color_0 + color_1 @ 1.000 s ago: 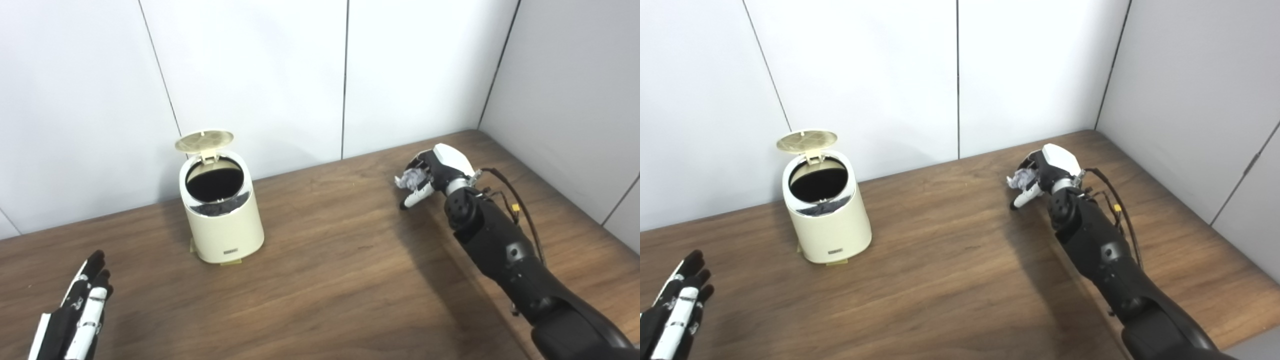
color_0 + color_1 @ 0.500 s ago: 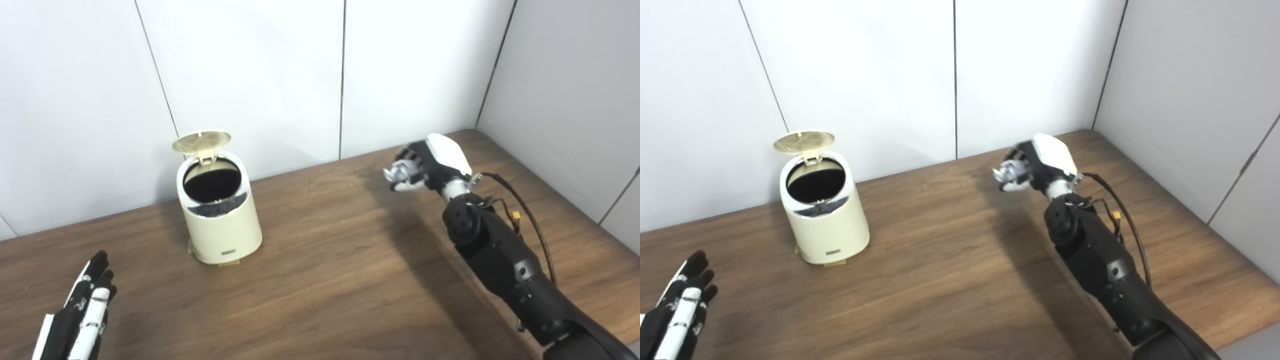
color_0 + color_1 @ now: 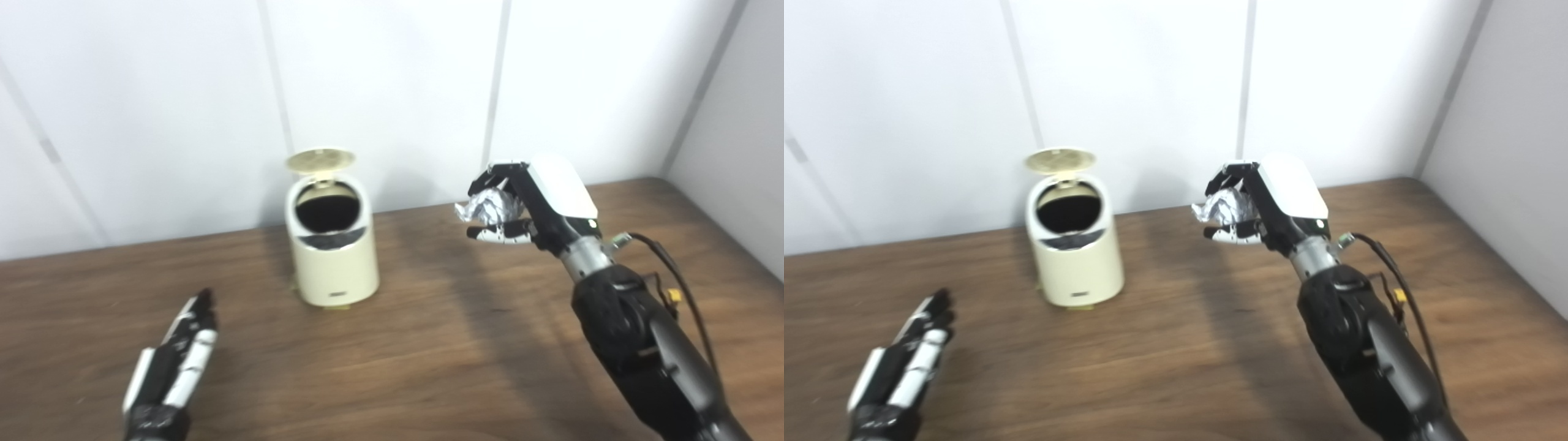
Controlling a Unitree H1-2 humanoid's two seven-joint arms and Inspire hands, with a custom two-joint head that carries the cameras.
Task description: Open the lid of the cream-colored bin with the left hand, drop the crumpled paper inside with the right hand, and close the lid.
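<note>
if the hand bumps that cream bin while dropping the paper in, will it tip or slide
The bin looks small and hollow, so it is probably light and could slide on the smooth table. It is taller than wide with its lid standing up, so a high knock from the right hand might tip it.

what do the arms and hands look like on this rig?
Right hand: black fingers with white segments and a smooth white shell on its back, then a silver metal wrist. Right arm: glossy black casing, with a loose black cable carrying a small yellow connector. Left hand: black with white finger panels.
</note>
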